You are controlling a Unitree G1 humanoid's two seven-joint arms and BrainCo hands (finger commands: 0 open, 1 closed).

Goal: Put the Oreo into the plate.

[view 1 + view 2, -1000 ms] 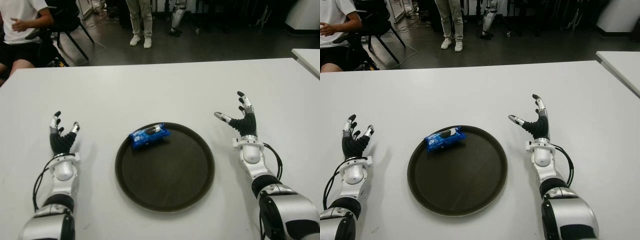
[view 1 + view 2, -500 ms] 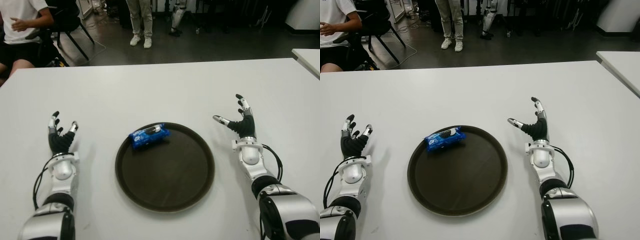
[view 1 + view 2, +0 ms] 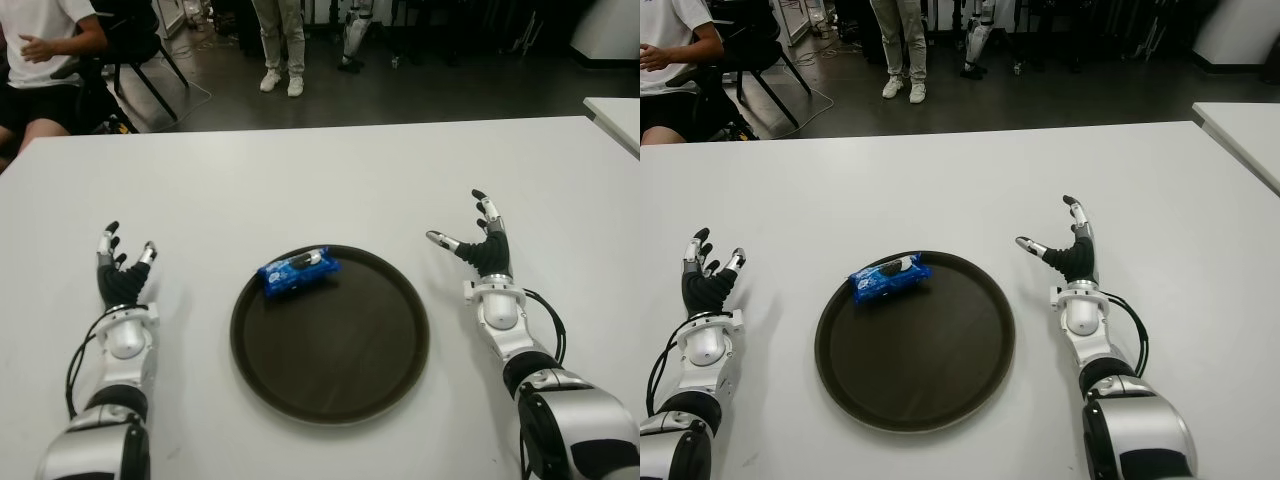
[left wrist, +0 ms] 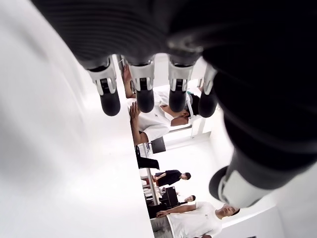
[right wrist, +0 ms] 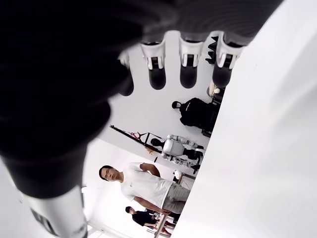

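Nearest the robot, a round dark plate (image 3: 330, 370) is seen on the white table (image 3: 300, 180), set between the two arms. The Oreo (image 3: 298, 270) — a blue packet — lies inside the plate, at its far-left part, close to the rim and slightly tilted.

To the left of the plate, well apart from it, the left hand (image 3: 124, 275) is shown just above or on the table surface; which of the two cannot be told. Its fingers (image 4: 144, 94) are extended and spread, and nothing is held in them. In the left wrist view, four dark fingertips are seen side by side with gaps between them, the thumb standing off to one side.

To the right of the plate, the right hand (image 3: 482, 243) is seen raised with the palm turned inward toward the plate. Its fingers (image 5: 189, 67) are likewise spread, the thumb pointed toward the plate, and nothing is grasped. The right wrist view confirms separated fingertips with only table and room behind them.

Beyond the far table edge, a dark floor is visible. At the far left, a seated person (image 3: 40, 60) in a white shirt is partly seen beside a black chair (image 3: 140, 45) — farther back, the legs of a standing person (image 3: 280, 45) are shown.
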